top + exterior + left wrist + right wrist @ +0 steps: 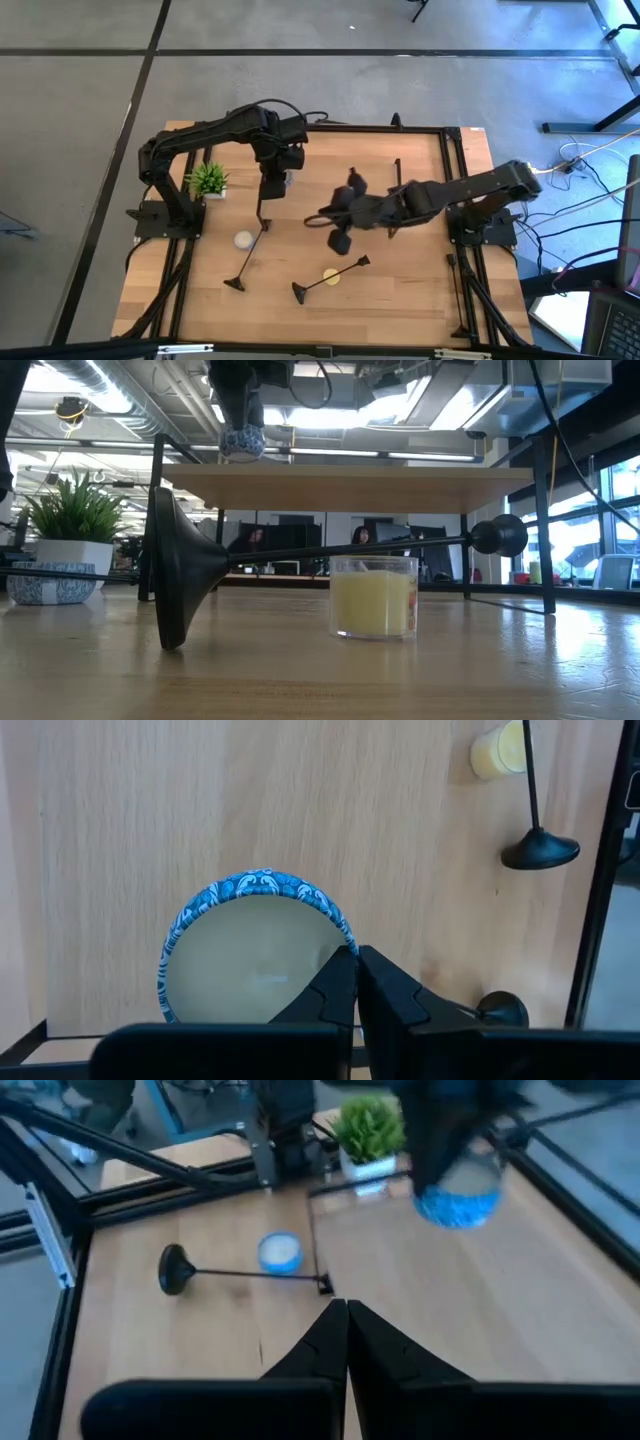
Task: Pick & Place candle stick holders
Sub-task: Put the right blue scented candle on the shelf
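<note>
Here, yellow candle in clear glass

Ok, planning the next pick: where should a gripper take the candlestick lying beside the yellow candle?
Probably its thin stem, between the round base and the yellow candle, coming straight down with jaws closing across it. The candlestick lies on its side, the stem held off the table, and the candle crowds mid-stem.

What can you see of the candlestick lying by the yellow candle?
The candlestick is slim and black, seemingly metal, with a round flared base, a long thin stem and a small rounded cup end. It lies on its side on the wooden table, near the front edge, base rim on the wood. The yellow candle sits against its stem; whether they touch is unclear.
</note>
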Controlling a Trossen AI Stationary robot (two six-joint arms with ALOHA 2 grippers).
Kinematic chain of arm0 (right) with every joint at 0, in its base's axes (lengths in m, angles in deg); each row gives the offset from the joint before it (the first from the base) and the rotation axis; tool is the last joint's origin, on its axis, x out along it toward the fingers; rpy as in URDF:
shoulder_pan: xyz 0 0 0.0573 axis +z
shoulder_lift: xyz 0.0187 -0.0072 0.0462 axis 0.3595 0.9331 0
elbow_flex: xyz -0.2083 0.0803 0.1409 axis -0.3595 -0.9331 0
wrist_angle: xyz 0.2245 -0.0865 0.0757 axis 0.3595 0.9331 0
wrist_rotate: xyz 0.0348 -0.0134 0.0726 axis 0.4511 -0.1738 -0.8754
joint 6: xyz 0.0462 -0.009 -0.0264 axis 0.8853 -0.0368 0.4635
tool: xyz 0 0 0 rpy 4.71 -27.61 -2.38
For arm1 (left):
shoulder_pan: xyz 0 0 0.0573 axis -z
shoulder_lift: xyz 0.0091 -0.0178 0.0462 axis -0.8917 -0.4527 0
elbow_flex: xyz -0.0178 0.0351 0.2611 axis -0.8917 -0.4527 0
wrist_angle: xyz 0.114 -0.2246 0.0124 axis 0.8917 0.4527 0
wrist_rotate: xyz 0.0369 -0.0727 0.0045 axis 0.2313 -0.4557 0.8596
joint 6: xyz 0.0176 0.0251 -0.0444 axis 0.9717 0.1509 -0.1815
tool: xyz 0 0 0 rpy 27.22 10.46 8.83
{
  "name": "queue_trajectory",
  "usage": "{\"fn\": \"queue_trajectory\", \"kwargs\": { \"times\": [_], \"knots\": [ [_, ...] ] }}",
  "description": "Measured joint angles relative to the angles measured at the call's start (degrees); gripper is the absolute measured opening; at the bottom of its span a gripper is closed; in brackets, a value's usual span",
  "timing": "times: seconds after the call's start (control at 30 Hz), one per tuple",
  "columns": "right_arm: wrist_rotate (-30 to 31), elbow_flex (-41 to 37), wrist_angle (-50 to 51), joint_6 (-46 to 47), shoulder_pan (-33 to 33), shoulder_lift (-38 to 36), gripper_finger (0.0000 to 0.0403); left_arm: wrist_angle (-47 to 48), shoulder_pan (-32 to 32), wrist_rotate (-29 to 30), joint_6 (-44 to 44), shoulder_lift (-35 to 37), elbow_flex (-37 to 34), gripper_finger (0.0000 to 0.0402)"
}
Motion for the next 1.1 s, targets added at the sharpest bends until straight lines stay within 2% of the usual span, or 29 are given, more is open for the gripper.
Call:
{"fn": "queue_trajectory", "kwargs": {
  "times": [0.2, 0.37, 0.5, 0.9, 1.1],
  "knots": [
    [2.17, -15.15, -7.7, 6.43, 1.1, -11.13, 0.001, -0.36, -0.39, -0.22, 0.6, 0.0, 0.01, 0.0002],
    [6.27, -21.29, -7.86, 9.53, 2.75, -17.73, 0.0009, -0.42, -0.79, -1.15, 1.17, -0.12, 0.01, 0.0002],
    [6.56, -21.63, -7.6, 9.34, 3.3, -18.74, 0.0009, -0.45, -0.45, -2.47, 1.55, -0.58, 0.01, 0.0002],
    [5.08, -21.46, -9.52, 8.23, 3.74, -18.79, 0.0009, 0.51, 4.17, 2.76, 3.84, -2.9, 0.03, 0.0002],
    [5.49, -20.22, -9.8, 7.78, 5.54, -18.79, 0.0009, -0.38, 4.04, 4.22, 4.4, -3.25, -0.01, 0.0002]
  ]
}}
